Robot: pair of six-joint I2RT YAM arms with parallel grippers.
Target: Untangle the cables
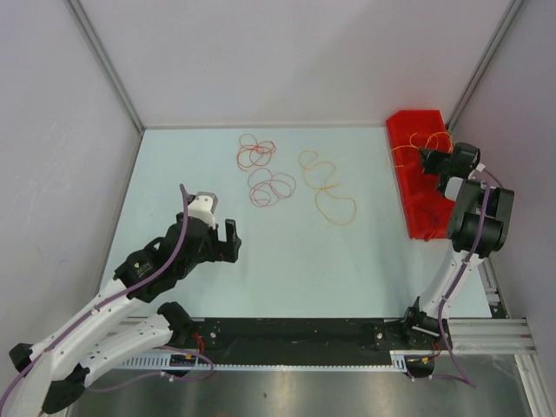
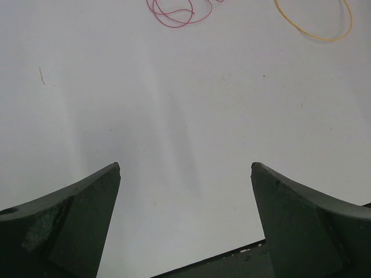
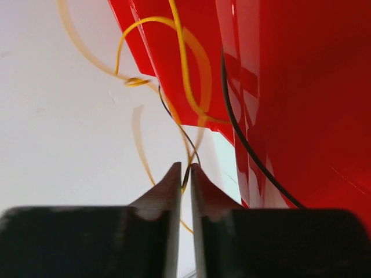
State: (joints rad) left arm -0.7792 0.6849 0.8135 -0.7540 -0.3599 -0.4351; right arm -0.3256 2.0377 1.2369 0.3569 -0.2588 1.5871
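Observation:
Three loose cables lie on the table: a red one (image 1: 255,152), a pinkish-brown one (image 1: 271,186) and an orange-yellow one (image 1: 326,191). My right gripper (image 1: 426,159) is over the red bin (image 1: 417,204) at the far right, shut on a yellow cable (image 3: 184,58) and a thin dark cable (image 3: 177,124) pinched between its tips (image 3: 184,169). Yellow loops hang over the bin's edge (image 1: 408,149). A thicker dark cable (image 3: 243,139) runs along the bin wall. My left gripper (image 1: 228,241) is open and empty above bare table, short of the loose cables (image 2: 174,14).
The red bin's wall (image 3: 290,87) fills the right half of the right wrist view. Grey walls enclose the table on three sides. A black rail (image 1: 295,334) runs along the near edge between the arm bases.

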